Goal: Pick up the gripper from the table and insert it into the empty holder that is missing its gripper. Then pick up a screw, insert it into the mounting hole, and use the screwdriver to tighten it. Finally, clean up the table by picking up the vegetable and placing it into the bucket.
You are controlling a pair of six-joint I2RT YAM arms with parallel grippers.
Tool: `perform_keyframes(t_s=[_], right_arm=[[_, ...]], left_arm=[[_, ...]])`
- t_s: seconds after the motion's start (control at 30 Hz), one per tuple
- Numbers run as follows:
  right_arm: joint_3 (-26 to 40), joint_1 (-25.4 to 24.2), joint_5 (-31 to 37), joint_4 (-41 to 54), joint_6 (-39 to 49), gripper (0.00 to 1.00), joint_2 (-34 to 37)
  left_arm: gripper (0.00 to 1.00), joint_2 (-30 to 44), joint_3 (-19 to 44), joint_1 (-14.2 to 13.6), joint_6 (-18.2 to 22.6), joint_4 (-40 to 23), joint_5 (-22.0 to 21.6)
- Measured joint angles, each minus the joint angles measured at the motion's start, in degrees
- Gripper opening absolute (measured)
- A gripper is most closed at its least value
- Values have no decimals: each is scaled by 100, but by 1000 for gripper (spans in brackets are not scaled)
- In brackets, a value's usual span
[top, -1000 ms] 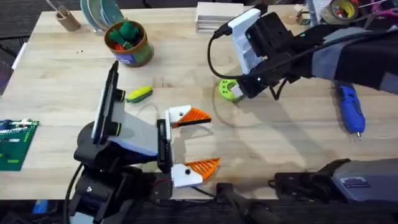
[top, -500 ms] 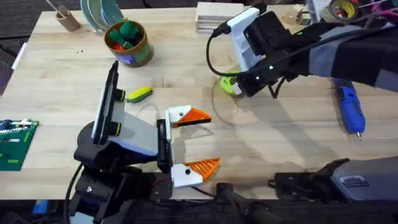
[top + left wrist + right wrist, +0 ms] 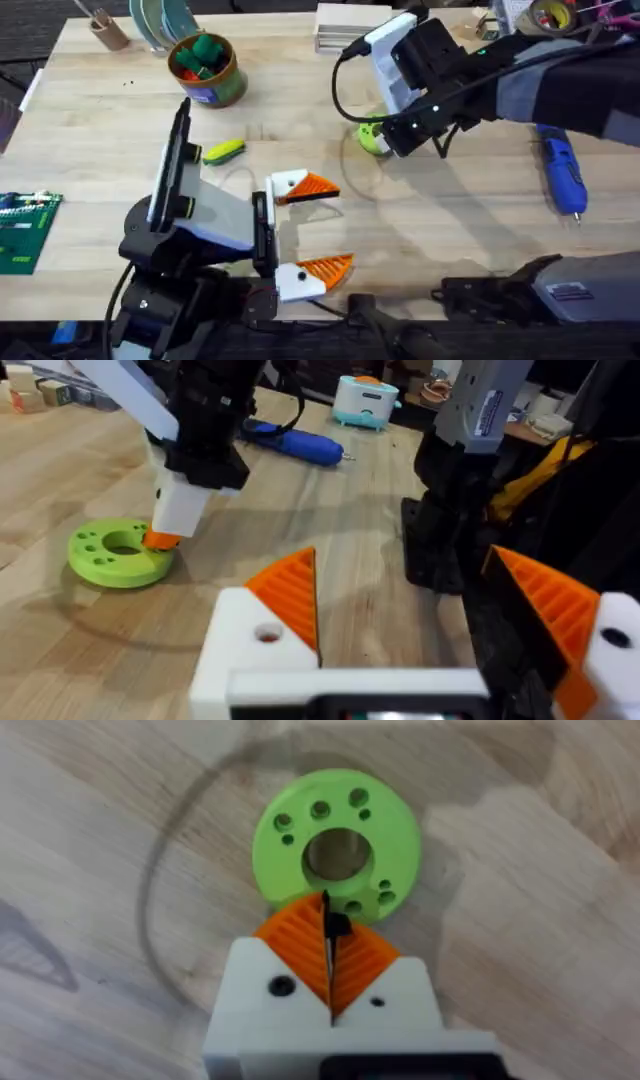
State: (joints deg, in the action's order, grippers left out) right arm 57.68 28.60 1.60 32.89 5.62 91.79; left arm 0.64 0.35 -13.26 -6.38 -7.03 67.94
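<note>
Overhead, left to right: bucket (image 3: 208, 72) and vegetable (image 3: 224, 151) are sitting on the surface (image 3: 450, 230), left fingers (image 3: 312, 227) are lying spread wide with nothing between, right fingers (image 3: 329, 958) are pressing together, clenched, over the green disc (image 3: 338, 844), screwdriver (image 3: 563, 175) is lying far right.

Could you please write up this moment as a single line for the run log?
right gripper: jaws shut, tips at flat green plastic ring disc | left gripper: jaws open, idle | yellow-and-green toy vegetable: on table | blue pen-shaped screwdriver: untouched
</note>
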Motion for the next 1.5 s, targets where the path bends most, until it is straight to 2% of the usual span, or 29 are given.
perform_keyframes(t_s=[0.27, 0.73, 1.17, 1.3, 1.5], right_arm=[[407, 0, 143, 774, 221, 21, 0], [732, 0, 182, 1376, 539, 21, -2], [2582, 143, -50, 2871, 469, 21, -2], [3093, 435, -104, 3175, 446, 21, -9], [3730, 1128, -124, 3470, 286, 21, 4]], left_arm=[[993, 0, 1, 0, -1, 2, 0], [993, -2, 0, 0, -1, 0, 0], [992, 0, 1, 0, -1, 0, 0], [993, 0, 0, 0, 1, 1, -2], [992, 0, -1, 0, 1, 2, -3]])
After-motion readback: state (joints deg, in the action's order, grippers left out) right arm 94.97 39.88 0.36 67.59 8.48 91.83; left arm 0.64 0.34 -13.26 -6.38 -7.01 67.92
